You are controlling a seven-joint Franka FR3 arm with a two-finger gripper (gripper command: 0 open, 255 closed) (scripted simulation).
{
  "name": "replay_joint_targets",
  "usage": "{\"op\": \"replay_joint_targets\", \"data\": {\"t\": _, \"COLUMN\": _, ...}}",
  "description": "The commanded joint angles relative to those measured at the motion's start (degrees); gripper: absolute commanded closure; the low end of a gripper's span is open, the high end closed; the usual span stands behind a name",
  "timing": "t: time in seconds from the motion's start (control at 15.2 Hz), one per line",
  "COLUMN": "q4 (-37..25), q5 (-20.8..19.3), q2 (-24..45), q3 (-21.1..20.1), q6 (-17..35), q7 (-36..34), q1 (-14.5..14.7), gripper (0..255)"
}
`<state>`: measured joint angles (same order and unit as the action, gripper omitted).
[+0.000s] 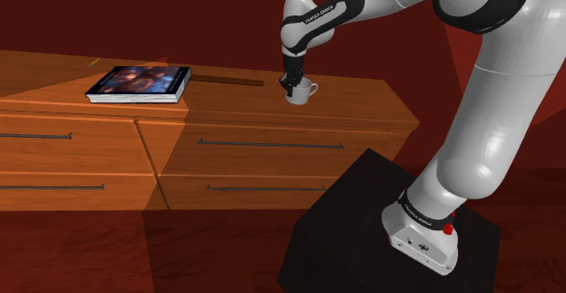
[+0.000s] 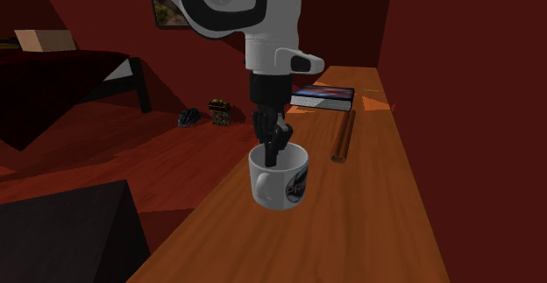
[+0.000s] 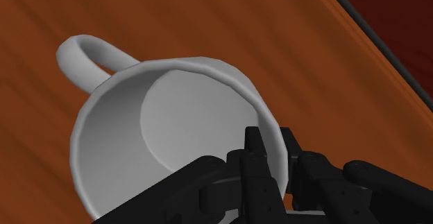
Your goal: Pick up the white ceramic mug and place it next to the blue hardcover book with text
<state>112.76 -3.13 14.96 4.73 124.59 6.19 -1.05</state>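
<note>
You see the tool (image 2: pixel 273 154) pinching the white mug (image 2: pixel 280 187) by its rim, one finger inside, one outside. Mug well apart from the blue book (image 2: pixel 323 97), over the same bench (image 2: pixel 359 229).

Glossy white arm (image 1: pixel 490 146) with dark joints and black jaws.

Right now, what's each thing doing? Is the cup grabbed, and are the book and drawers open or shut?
mug: opening upward, rim pinched by the gripper; lifted or not, cannot tell.
gripper: shut on the mug's wall, one finger inside, one outside.
book: closed, lying flat on the dresser.
drawers: all shut.
</note>
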Motion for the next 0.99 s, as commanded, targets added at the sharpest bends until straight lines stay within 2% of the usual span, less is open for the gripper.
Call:
{"op": "replay_joint_targets", "data": {"t": 0.0, "q4": 0.0, "q5": 0.0, "q2": 0.0, "q3": 0.0, "q6": 0.0, "q7": 0.0, "q1": 0.0, "gripper": 255}}
{"op": "replay_joint_targets", "data": {"t": 0.92, "q4": -5.04, "q5": -0.11, "q2": -4.63, "q3": 0.03, "q6": -9.65, "q7": 0.37, "q1": 0.13, "gripper": 255}}
